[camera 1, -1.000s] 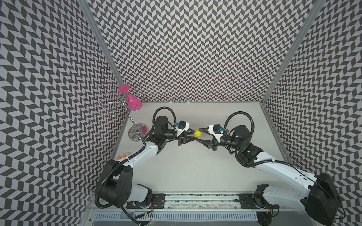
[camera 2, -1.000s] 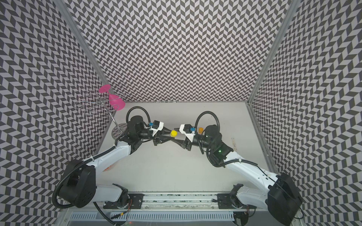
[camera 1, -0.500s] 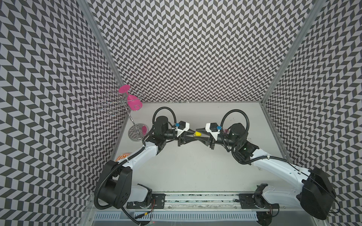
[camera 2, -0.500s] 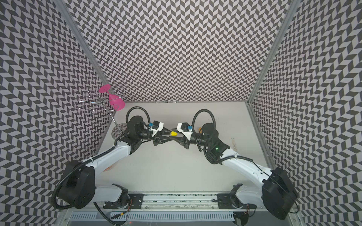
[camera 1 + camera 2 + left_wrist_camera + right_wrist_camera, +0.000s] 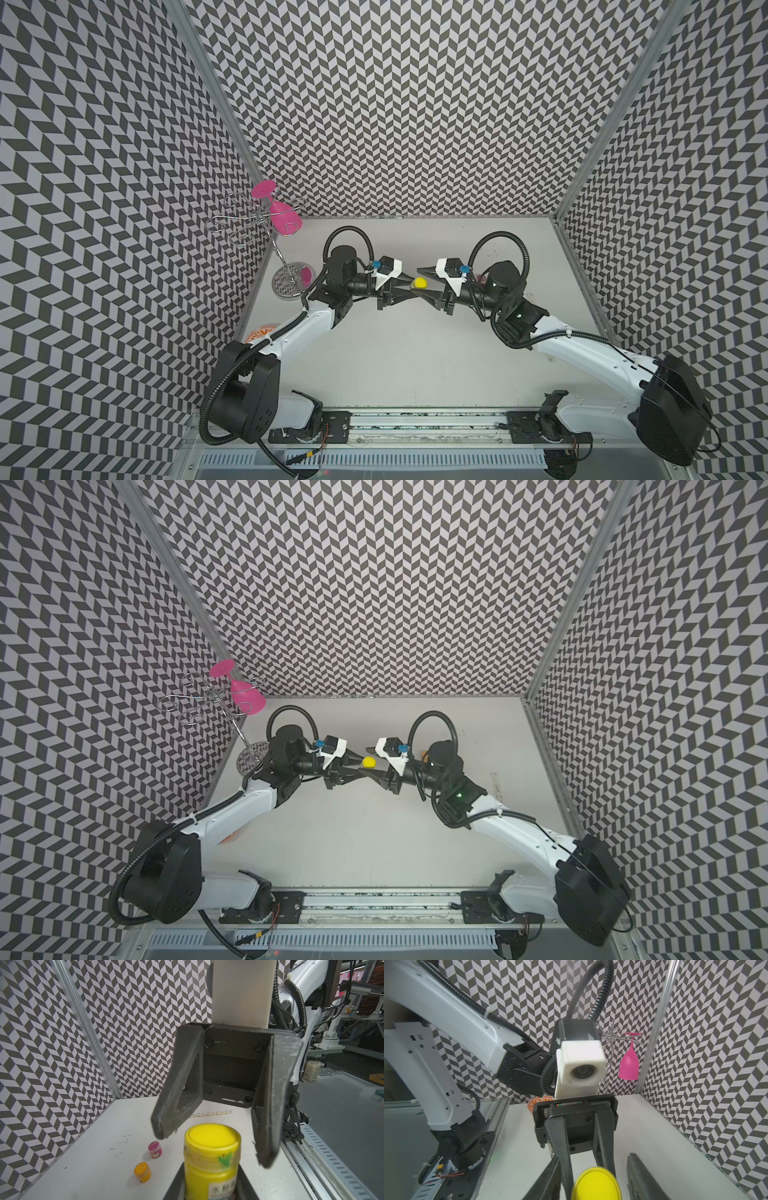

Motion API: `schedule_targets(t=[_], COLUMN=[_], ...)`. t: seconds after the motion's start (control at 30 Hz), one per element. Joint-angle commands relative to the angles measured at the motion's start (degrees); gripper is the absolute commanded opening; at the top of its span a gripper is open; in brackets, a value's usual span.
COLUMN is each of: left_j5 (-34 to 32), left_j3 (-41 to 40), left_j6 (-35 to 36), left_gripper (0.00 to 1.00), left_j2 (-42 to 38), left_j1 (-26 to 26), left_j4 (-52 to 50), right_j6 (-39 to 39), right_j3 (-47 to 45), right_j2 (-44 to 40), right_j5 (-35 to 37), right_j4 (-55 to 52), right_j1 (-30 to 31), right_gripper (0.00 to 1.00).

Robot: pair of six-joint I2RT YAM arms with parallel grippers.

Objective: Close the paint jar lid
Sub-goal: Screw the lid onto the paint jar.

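- Clamping the paint jar [image 5: 209, 1180] by its body, the left gripper [image 5: 404, 289] is closed tight on it from both sides. It sits low enough to leave the neck and lid free. I judge its job is to stop the jar turning.
- The jar stands upright, lid upward, with one gripper on either side of it. Whether its base rests on the counter [image 5: 395, 365] I cannot tell.
- The yellow lid [image 5: 212, 1136] sits on the jar's mouth and looks level. How tightly it is screwed on does not show.
- The right gripper [image 5: 216, 1145] faces the jar from the side opposite the left one. Its jaws are parted and straddle the lid with a gap at each side, gripping nothing. From that placing, I judge it is set to close on the lid and twist.
- The jar is a small yellow plastic cylinder, smeared with dried paint. It has a green fleck just under the lid and a printed label lower down.
- The lid is round, smooth and flat-topped with a slight raised rim, so it probably offers little purchase.
- The fingers [image 5: 270, 1105] are dark, tapered and ribbed on their inner faces.
- Beyond the right gripper from the jar, a magenta pot [image 5: 154, 1148] and an orange pot [image 5: 142, 1171] stand on the counter, well apart from the jar.
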Motion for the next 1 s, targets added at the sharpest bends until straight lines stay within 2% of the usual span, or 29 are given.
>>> schedule_targets(t=[0.0,0.27,0.5,0.57,0.73,0.97], left_j5=[0.9,0.8,0.6,0.6,0.6,0.5], left_j3=[1.7,1.8,2.0,2.0,2.0,2.0], left_j6=[1.1,1.0,1.1,1.1,1.0,1.1], left_gripper=[0.28,0.27,0.27,0.27,0.27,0.27], left_j2=[-1.0,-1.1,-1.0,-0.9,-0.9,-0.8], left_j1=[-0.3,-0.3,-0.3,-0.3,-0.3,-0.3], left_j4=[-0.3,-0.4,-0.6,-0.6,-0.7,-0.8], right_j6=[0.5,0.9,1.1,1.2,1.5,2.1], right_j3=[1.4,1.8,2.1,2.1,1.9,2.3], right_j2=[0.5,1.8,1.9,1.8,1.4,0.6], right_j5=[2.1,0.0,-0.1,-0.1,0.2,0.4], right_j4=[2.9,3.0,2.9,2.9,3.0,2.3], right_j1=[-0.1,-0.1,-0.1,-0.2,-0.1,-0.1], right_gripper=[0.51,0.49,0.39,0.39,0.53,0.48])
